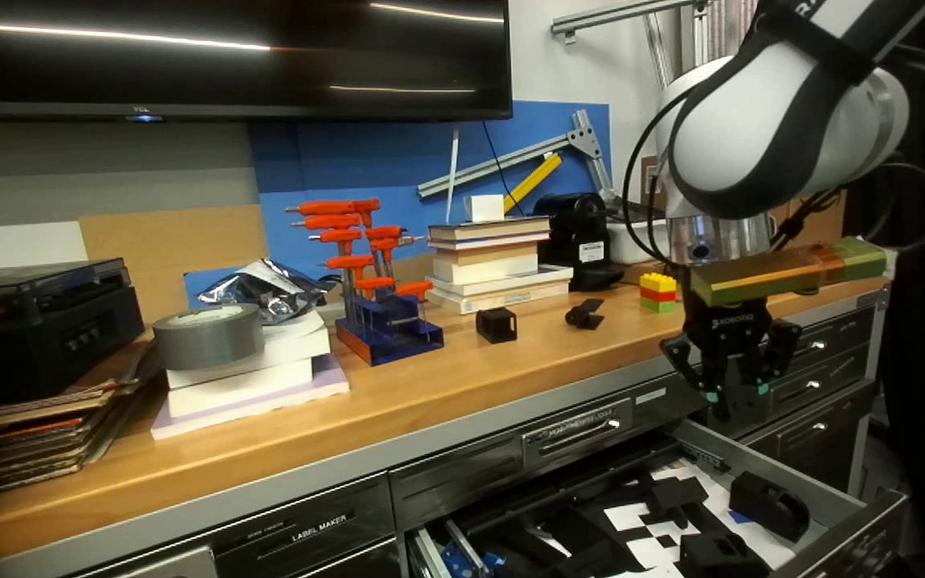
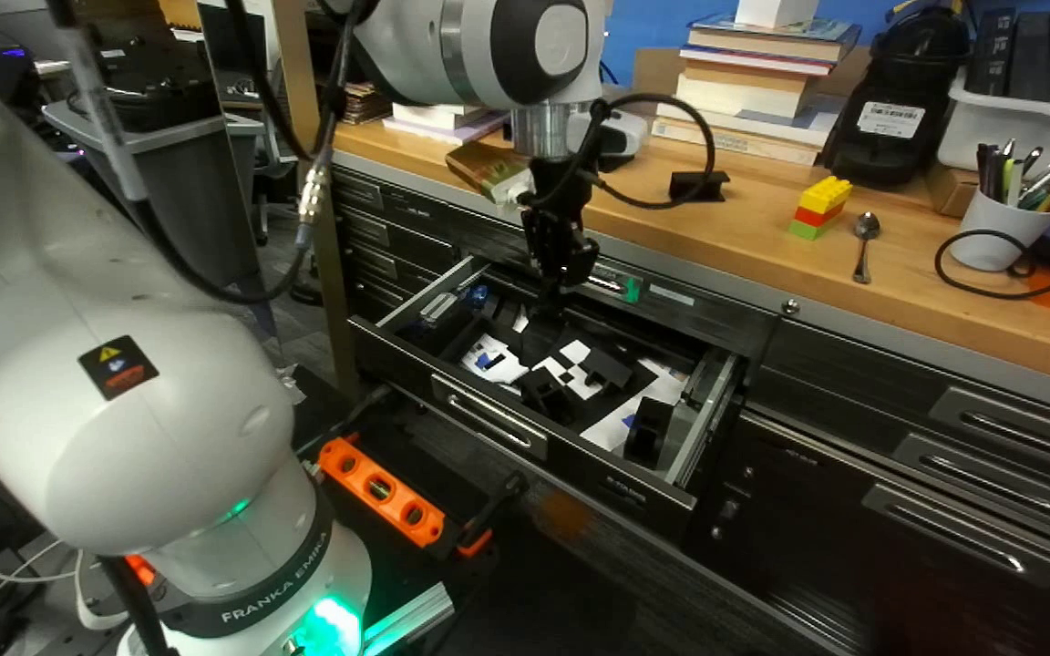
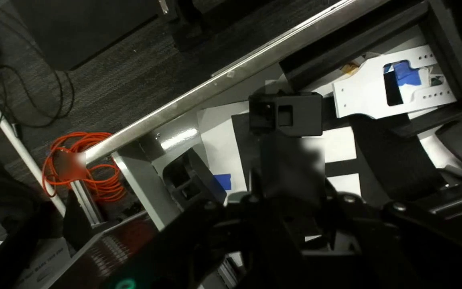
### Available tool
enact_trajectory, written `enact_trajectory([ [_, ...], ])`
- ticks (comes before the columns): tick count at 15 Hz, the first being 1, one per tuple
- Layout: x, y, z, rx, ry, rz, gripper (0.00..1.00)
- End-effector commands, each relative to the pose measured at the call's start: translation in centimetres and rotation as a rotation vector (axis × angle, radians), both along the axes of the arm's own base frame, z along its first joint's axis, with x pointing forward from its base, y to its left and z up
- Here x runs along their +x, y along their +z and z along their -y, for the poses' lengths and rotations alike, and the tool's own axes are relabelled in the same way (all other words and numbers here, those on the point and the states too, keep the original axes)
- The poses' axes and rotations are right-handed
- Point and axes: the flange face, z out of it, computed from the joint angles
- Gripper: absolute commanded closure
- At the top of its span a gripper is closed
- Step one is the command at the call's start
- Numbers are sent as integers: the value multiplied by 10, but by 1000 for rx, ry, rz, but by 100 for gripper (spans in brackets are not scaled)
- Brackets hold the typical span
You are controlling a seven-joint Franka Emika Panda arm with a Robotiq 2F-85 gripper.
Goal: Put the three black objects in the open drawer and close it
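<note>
tape [image 1: 209,343] atop books [image 1: 242,393]; spoon [image 2: 864,246]

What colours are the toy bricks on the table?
The toy bricks go yellow, red, green, top to bottom; clearest in an exterior view.

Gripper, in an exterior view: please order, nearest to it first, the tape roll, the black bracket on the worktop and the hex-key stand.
1. Black bracket, rightmost of these.
2. Hex-key stand, left of it.
3. Tape roll, farther left.

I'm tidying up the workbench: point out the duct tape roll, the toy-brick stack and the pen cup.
Duct tape roll [image 1: 207,342]: in an exterior view, its outer side.
Toy-brick stack [image 1: 658,295]: in an exterior view, its red middle layer.
Pen cup [image 2: 1002,215]: in an exterior view, its white wall.
</note>
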Motion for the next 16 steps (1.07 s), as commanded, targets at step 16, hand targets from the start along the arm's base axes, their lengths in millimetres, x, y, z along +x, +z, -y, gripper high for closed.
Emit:
enact_trajectory([
  [16,15,-110,-56,112,-25,91,79],
])
